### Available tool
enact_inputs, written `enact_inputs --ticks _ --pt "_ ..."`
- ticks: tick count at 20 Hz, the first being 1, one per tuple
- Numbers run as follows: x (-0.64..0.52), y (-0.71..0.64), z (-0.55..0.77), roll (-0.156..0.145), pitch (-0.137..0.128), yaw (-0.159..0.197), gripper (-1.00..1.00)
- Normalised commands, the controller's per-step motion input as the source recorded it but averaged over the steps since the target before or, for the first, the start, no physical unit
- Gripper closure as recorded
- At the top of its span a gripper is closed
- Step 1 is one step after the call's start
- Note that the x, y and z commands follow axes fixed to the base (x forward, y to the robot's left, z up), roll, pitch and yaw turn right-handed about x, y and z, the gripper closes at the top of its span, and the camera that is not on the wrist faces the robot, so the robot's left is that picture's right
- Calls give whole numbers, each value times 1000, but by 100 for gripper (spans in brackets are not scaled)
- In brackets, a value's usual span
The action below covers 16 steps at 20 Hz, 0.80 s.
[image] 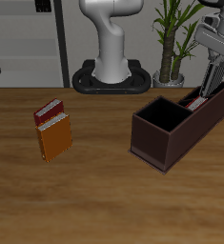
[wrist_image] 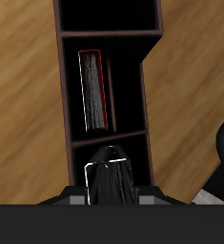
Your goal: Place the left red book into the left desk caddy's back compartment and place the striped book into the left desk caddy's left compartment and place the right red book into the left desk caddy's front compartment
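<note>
Nearest, the orange-brown book (image: 55, 139) and the right red book (image: 49, 111) lie together on the table (image: 104, 200). Beyond, the left desk caddy (image: 171, 129) holds the left red book (wrist_image: 106, 91). Gripper (image: 214, 81) above caddy; jaws closed on the striped book.

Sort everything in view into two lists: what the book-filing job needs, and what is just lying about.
Job:
- left red book, in a caddy slot
- striped book, still in the gripper
- right red book, on the table
- left desk caddy

Lying about:
- orange-brown book
- potted plant
</note>
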Motion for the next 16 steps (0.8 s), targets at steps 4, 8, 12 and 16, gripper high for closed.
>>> enact_inputs --ticks 4,8,12,16 --pt "-110 -37 59 53 -1 -17 -100" --pt "-114 -52 132 10 -19 -3 -100" --pt "-58 -16 89 -3 -16 -7 -100" --pt "-23 -69 119 -13 -26 32 -100"
